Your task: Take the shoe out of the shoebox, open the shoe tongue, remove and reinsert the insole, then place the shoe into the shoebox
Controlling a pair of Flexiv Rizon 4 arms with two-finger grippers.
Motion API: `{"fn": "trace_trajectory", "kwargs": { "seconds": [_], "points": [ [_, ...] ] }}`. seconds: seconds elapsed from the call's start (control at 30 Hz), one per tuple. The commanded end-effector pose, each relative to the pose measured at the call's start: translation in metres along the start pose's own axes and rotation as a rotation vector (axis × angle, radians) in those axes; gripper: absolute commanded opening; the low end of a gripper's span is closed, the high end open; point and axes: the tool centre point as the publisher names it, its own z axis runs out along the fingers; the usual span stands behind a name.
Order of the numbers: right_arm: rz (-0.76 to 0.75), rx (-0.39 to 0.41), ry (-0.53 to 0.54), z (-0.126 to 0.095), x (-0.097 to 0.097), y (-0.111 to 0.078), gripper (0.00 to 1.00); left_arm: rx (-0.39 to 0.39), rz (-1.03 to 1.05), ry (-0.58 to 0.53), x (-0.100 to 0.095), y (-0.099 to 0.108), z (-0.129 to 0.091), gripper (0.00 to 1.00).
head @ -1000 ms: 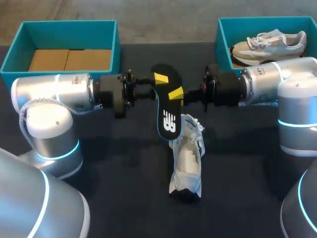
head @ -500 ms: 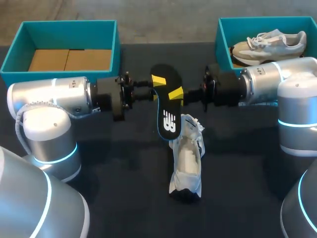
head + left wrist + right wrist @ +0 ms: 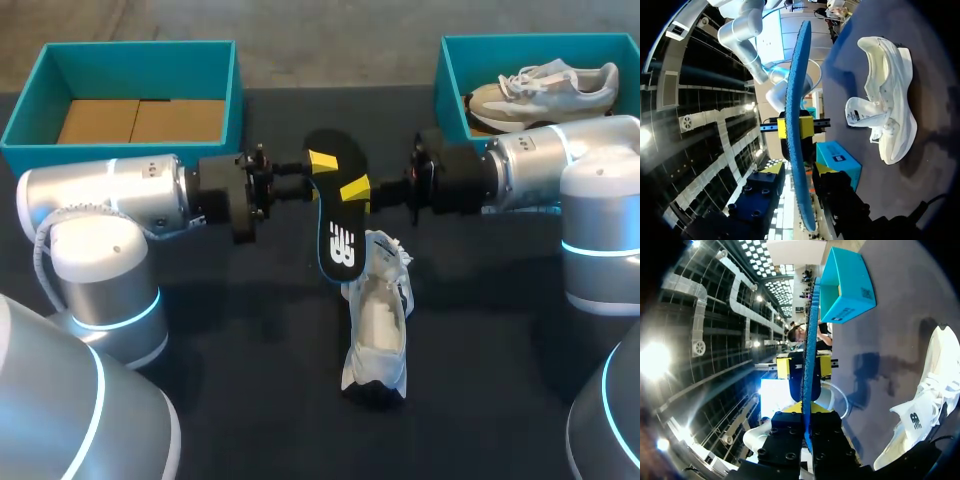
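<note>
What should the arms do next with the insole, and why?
Probably ease the insole down into the shoe. The right gripper pinches it in the air and the left gripper is closing on it, its lower end sits right at the shoe's open mouth, and the shoe lies on the table, so reinserting looks like the step due.

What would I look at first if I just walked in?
A dark insole held up over the table by the right gripper, with the left gripper at its other side. Near its tip lies a white shoe, and a second shoe sits in the teal box at far right.
</note>
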Motion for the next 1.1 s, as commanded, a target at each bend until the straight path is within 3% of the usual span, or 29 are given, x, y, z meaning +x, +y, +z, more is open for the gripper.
{"fn": "trace_trajectory", "kwargs": {
  "seconds": [0.03,0.33,0.57,0.67,0.9,0.93,0.97,1.0,1.03,1.1],
  "points": [
    [0.000,-0.001,-0.001,0.0014,-0.0004,-0.0002,0.00,-0.006,0.001,-0.001,-0.0012,-0.0028,0.0033,0.33],
    [0.000,-0.001,-0.001,0.0014,-0.0004,-0.0002,0.00,-0.004,0.006,0.003,-0.0022,-0.0036,0.0042,0.18],
    [0.000,-0.001,-0.001,0.0014,-0.0004,-0.0002,0.00,-0.004,0.002,0.008,0.0000,-0.0037,0.0065,0.14],
    [0.000,-0.001,-0.001,0.0014,-0.0004,-0.0002,0.00,-0.004,0.002,0.012,0.0013,-0.0029,0.0081,0.00],
    [0.002,-0.005,0.002,0.0008,-0.0003,-0.0014,0.00,-0.008,0.003,0.017,0.0025,-0.0022,0.0095,0.00],
    [0.003,-0.007,0.003,0.0005,0.0000,-0.0016,0.07,-0.008,0.003,0.017,0.0025,-0.0022,0.0095,0.00],
    [0.004,-0.009,0.003,0.0000,0.0003,-0.0018,0.40,-0.008,0.002,0.017,0.0025,-0.0022,0.0095,0.00],
    [0.005,-0.010,0.003,-0.0006,0.0007,-0.0021,0.64,-0.008,0.001,0.017,0.0022,-0.0025,0.0093,0.00],
    [0.005,-0.011,0.003,-0.0014,0.0013,-0.0026,1.00,-0.008,0.000,0.018,0.0019,-0.0029,0.0089,0.00],
    [0.007,-0.013,-0.010,-0.0046,0.0020,-0.0040,1.00,-0.004,-0.009,0.026,0.0014,-0.0043,0.0068,0.00]
  ]
}}
